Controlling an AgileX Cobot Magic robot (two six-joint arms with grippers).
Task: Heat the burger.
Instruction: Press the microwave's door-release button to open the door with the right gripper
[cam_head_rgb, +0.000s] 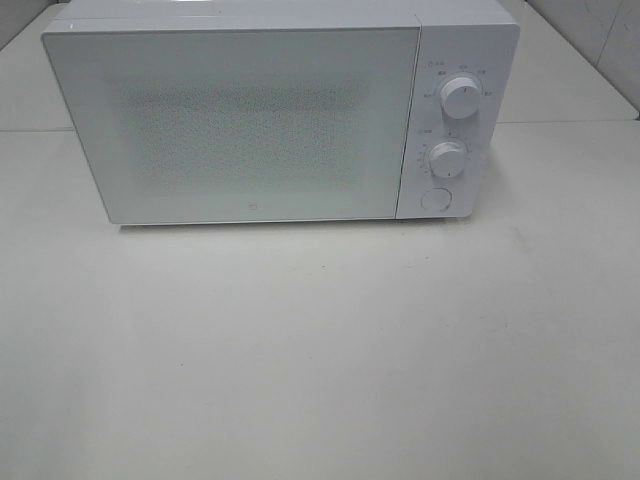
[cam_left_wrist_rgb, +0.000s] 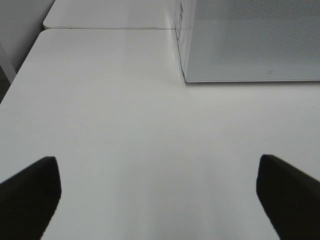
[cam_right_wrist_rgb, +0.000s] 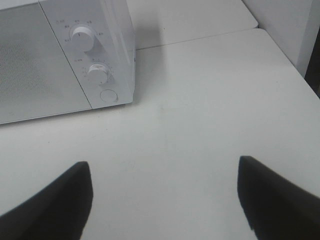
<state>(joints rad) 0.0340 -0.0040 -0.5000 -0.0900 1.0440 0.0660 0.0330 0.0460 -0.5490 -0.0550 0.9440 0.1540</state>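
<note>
Two empty hands, the left hand (cam_left_wrist_rgb: 157, 165) and right hand (cam_right_wrist_rgb: 163, 167), hang wide open above the bench (cam_head_rgb: 320, 350) before the shut microwave (cam_head_rgb: 240, 120) at its back edge; the burger shows nowhere, so neither counts as nearer.

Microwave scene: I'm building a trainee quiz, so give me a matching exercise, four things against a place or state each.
Things:
1. microwave door
2. upper knob
3. round button
4. left gripper

Places or states:
a. lowest control
b. open, empty
c. shut
d. topmost control

Pairs: 1-c, 2-d, 3-a, 4-b.
</note>
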